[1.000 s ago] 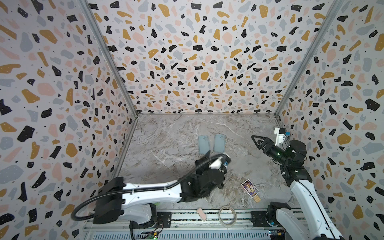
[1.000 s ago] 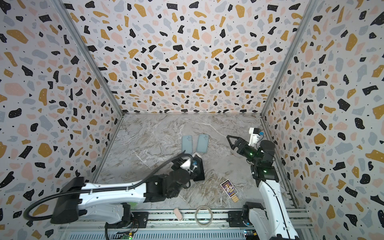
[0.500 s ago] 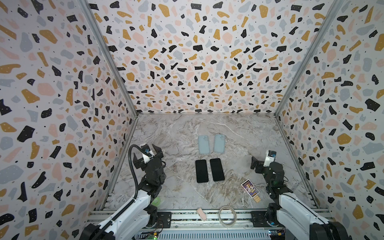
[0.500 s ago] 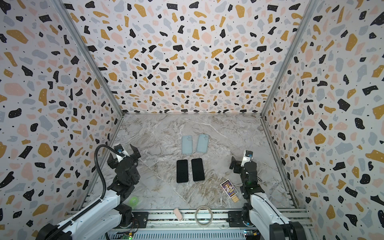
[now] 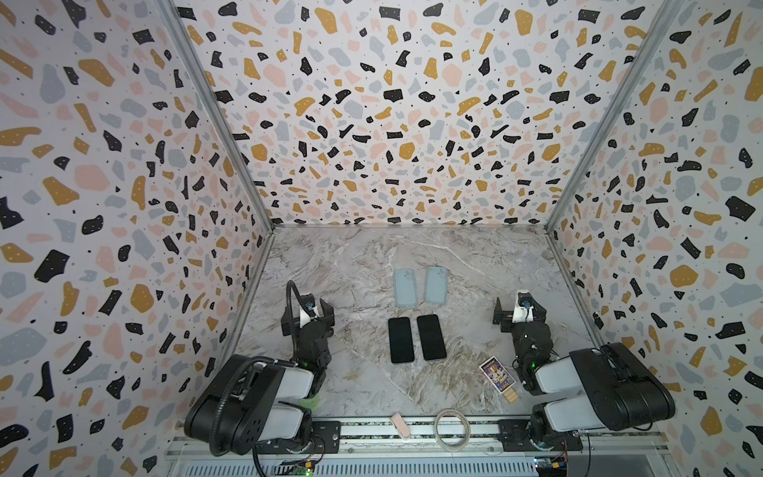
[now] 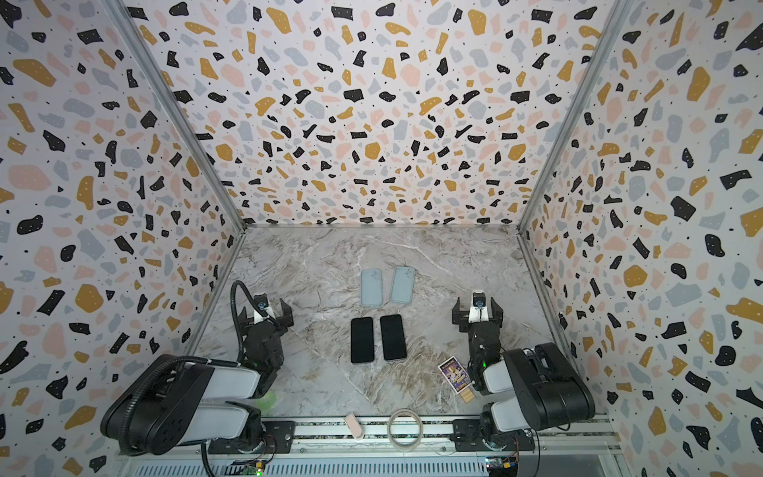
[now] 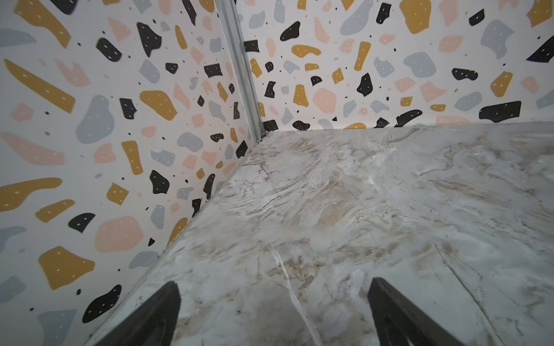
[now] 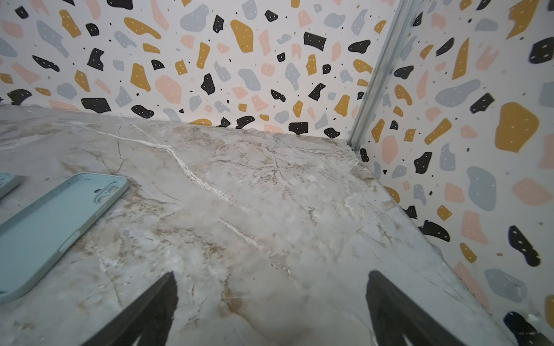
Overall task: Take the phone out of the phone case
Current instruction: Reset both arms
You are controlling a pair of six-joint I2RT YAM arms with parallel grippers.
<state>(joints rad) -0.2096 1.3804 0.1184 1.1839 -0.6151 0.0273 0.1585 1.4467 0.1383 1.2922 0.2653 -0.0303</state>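
Three tall walls (image 5: pixel 392 124) stand around the worktop (image 5: pixel 351 256), white with lots of little black, yellow, pink and grey blobs on them. The worktop looks like grey and brown marble with thin white lines, and the light on it is soft and even. Shiny metal strips (image 5: pixel 214 111) run up the two back corners where the walls meet.

Mid-table on the grey marble tabletop (image 5: pixel 351 264), two pale-blue rectangular silicone phone cases (image 5: pixel 405 288) (image 5: pixel 435 285) lie side by side. Just in front of them, not touching, two black flat rectangular phones (image 5: pixel 401 340) (image 5: pixel 431 337) lie side by side too. The left gripper (image 5: pixel 307 320) sits left of the phones, the right gripper (image 5: pixel 519 314) to their right. A colourful printed card (image 5: pixel 497 373) lies front right beside the right arm. On the metal front rail (image 5: pixel 363 429), a small pink oblong piece (image 5: pixel 400 425) lies left of a clear plastic ring (image 5: pixel 452 427).
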